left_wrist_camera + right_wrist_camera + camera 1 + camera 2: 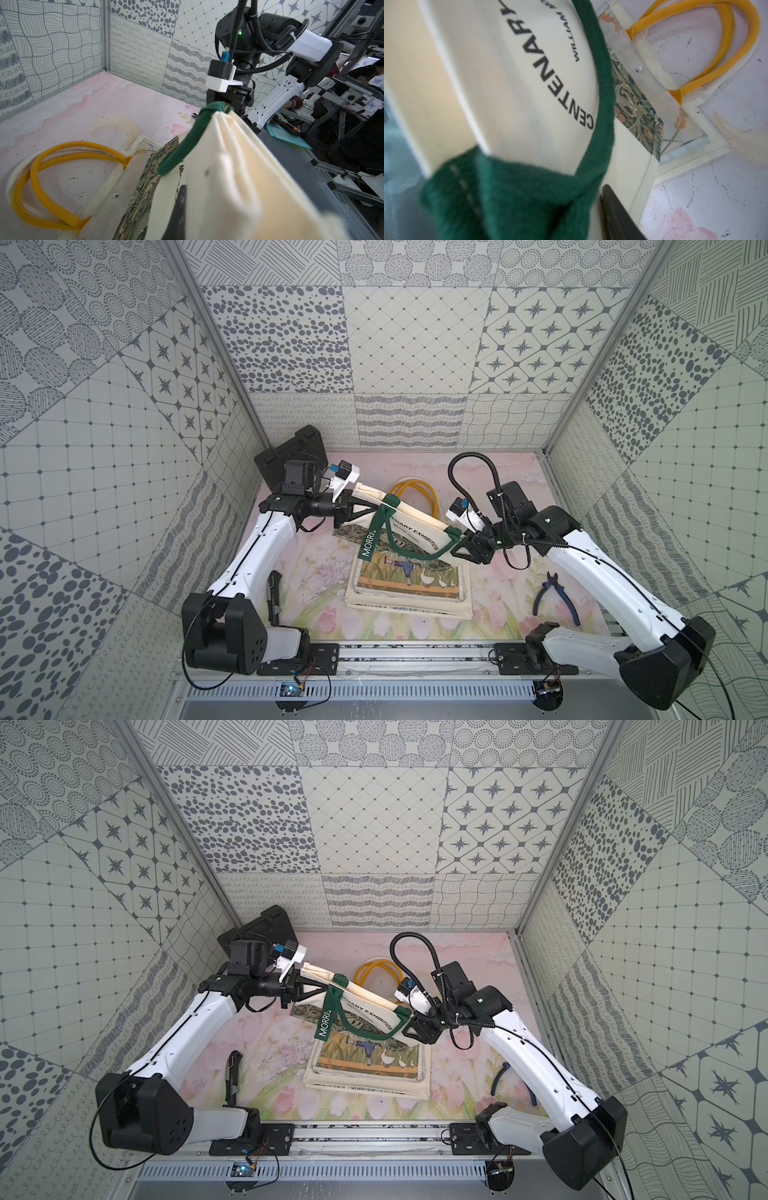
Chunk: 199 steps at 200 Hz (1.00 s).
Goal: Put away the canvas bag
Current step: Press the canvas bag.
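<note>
The canvas bag point(411, 524) is cream with green handles and black lettering. It is folded into a long strip and hangs stretched between my two grippers, above a stack of folded bags point(409, 593). My left gripper point(374, 502) is shut on the bag's far-left end. My right gripper point(456, 543) is closing on the near-right end, where a green handle point(512, 199) bunches up. One dark finger point(616, 218) shows beside that handle. A green handle strap marked MORRIS point(324, 1021) droops from the bag. In the left wrist view the bag point(239, 176) hides all but one dark finger of my own jaws.
A bag with yellow handles point(417, 488) lies flat behind, and a green patterned bag point(143, 187) lies partly under the held one. Blue-handled pliers point(557, 597) lie at the right. A black knife point(273, 597) lies at the left. A black case point(291, 452) leans in the back-left corner.
</note>
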Each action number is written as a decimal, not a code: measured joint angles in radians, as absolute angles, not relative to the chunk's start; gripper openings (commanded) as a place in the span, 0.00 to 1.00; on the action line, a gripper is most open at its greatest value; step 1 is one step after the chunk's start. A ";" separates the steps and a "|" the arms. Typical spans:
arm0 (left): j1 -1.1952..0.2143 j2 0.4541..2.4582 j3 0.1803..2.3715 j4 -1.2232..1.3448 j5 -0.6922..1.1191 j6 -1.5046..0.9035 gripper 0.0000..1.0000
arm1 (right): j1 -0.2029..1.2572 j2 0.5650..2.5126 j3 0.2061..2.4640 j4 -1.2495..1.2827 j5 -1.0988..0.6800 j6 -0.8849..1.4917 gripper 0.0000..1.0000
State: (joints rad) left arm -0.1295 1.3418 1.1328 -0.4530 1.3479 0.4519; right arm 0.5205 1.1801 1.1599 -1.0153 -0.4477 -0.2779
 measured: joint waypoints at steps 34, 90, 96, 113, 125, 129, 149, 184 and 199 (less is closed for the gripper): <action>-0.130 1.342 1.134 -0.453 1.351 0.455 0.00 | 0.544 1.149 1.142 -0.995 -0.419 -0.264 0.00; -0.135 1.342 1.134 -0.429 1.341 0.418 0.44 | 0.595 1.145 1.166 -1.042 -0.445 -0.226 0.00; -0.140 1.342 1.132 -0.406 1.333 0.389 0.46 | 0.596 1.147 1.176 -1.061 -0.453 -0.206 0.00; -0.155 1.354 1.133 -0.352 1.296 0.303 0.69 | 0.605 1.168 1.229 -1.125 -0.459 -0.129 0.00; -0.165 1.369 1.141 -0.323 1.250 0.235 0.74 | 0.609 1.193 1.282 -1.164 -0.446 -0.075 0.00; -0.170 1.373 1.145 -0.315 1.225 0.218 0.75 | 0.610 1.202 1.298 -1.174 -0.435 -0.056 0.00; -0.190 1.377 1.164 -0.287 1.094 0.130 0.94 | 0.614 1.227 1.351 -1.193 -0.373 0.016 0.00; -0.243 1.295 1.153 -0.249 0.822 0.015 1.00 | 0.618 1.230 1.416 -1.193 -0.222 0.121 0.00; -0.261 1.251 1.140 -0.235 0.733 -0.022 1.00 | 0.614 1.235 1.448 -1.193 -0.149 0.175 0.00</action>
State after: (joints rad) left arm -0.2611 1.2510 1.1404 -0.2352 0.7334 -0.0216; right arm 0.6144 1.2346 1.4479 -1.1931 -0.1490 0.1753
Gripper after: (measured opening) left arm 0.998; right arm 0.106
